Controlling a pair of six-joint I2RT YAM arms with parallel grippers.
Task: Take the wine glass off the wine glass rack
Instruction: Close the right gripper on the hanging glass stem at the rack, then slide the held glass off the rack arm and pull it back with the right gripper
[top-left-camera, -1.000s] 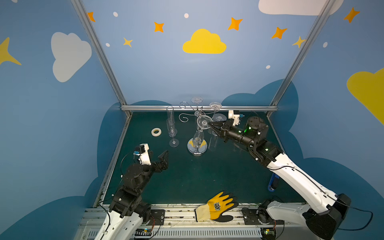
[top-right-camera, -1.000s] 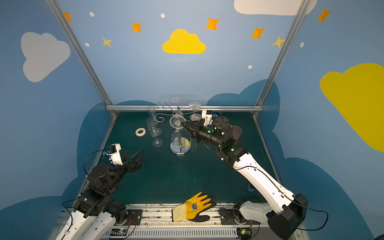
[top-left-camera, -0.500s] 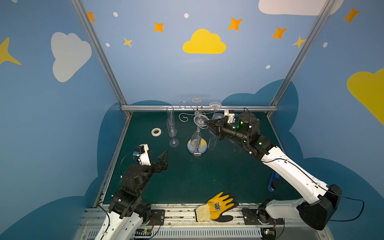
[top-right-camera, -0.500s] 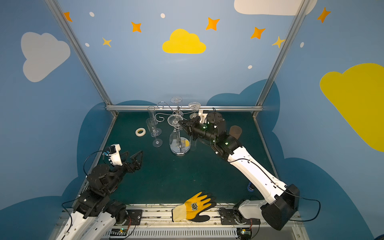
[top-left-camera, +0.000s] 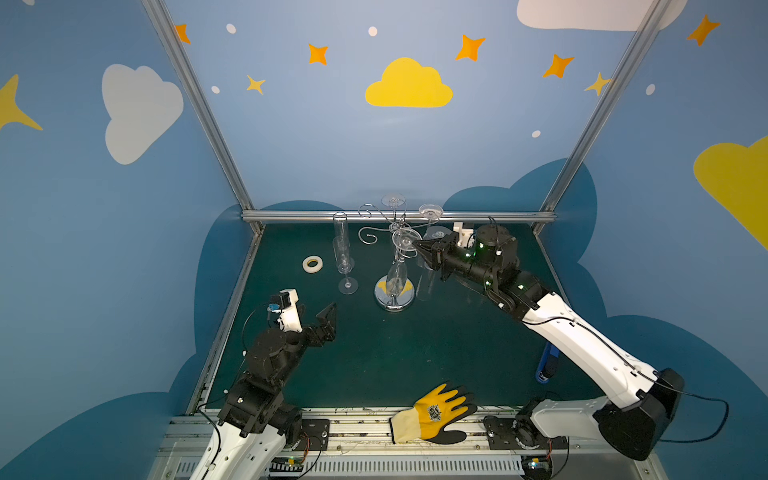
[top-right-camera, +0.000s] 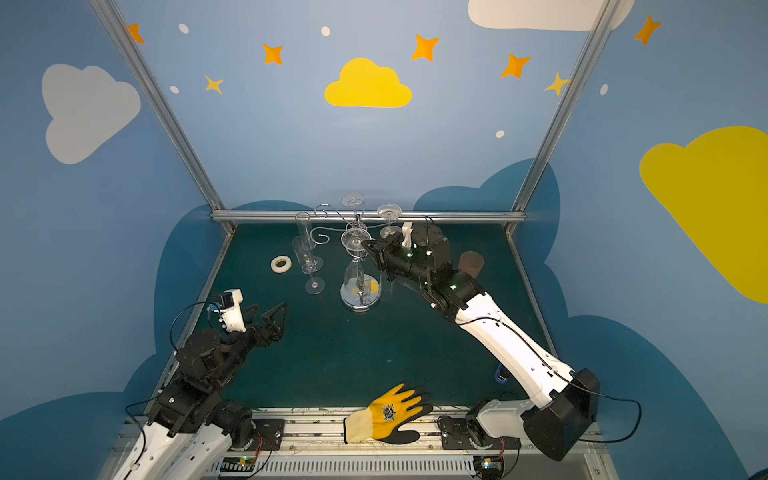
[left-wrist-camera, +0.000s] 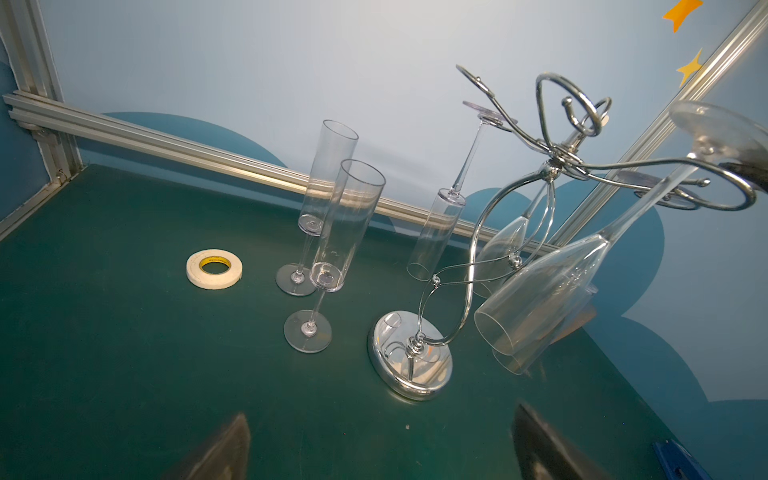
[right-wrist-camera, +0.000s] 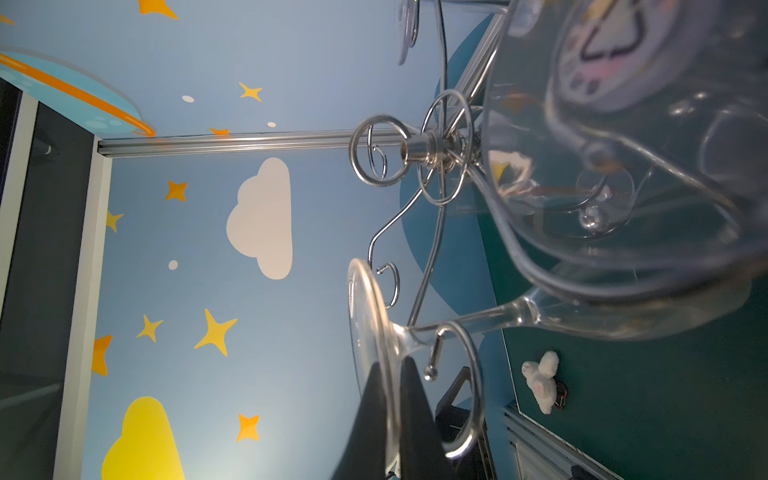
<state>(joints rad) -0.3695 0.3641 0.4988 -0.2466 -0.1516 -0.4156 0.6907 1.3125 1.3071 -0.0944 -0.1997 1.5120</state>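
The wine glass (top-left-camera: 395, 277) (top-right-camera: 354, 272) hangs upside down on the wine glass rack (top-left-camera: 394, 306) (top-right-camera: 360, 306), which stands near the middle of the green counter (top-left-camera: 415, 353), toward its back edge. The stem runs through the curled tip of an arm on roughly the rack's 6 o'clock side. The round foot is uppermost, and the glass is tilted so that its bowl slants down toward the mirrored base.

The right pincer (top-left-camera: 419, 248) (top-right-camera: 368, 248) reaches in from 3 o'clock and is pressed together on the rim of that foot. In the right wrist view, a dark finger (right-wrist-camera: 370, 419) lies on each face of the clear disc. Two more glasses (top-left-camera: 430, 210) hang from the far arms, at about 12 and 1 o'clock.

Just beside the rack at 9 o'clock, two tall flutes (top-left-camera: 344, 257) stand upright close together. A roll of tape (top-left-camera: 312, 264) lies flat beyond them in the same direction. A brown cup (top-right-camera: 471, 262) stands at 3 o'clock, behind the right arm.

The left pincer (top-left-camera: 316, 313) (top-right-camera: 266, 311) sits at about 7 o'clock, well apart from the rack, spread wide and holding nothing. A yellow and black glove (top-left-camera: 436, 413) lies at 6 o'clock on the front rail. A blue object (top-left-camera: 547, 365), too small to identify, rests at 4 o'clock near the counter's right edge.
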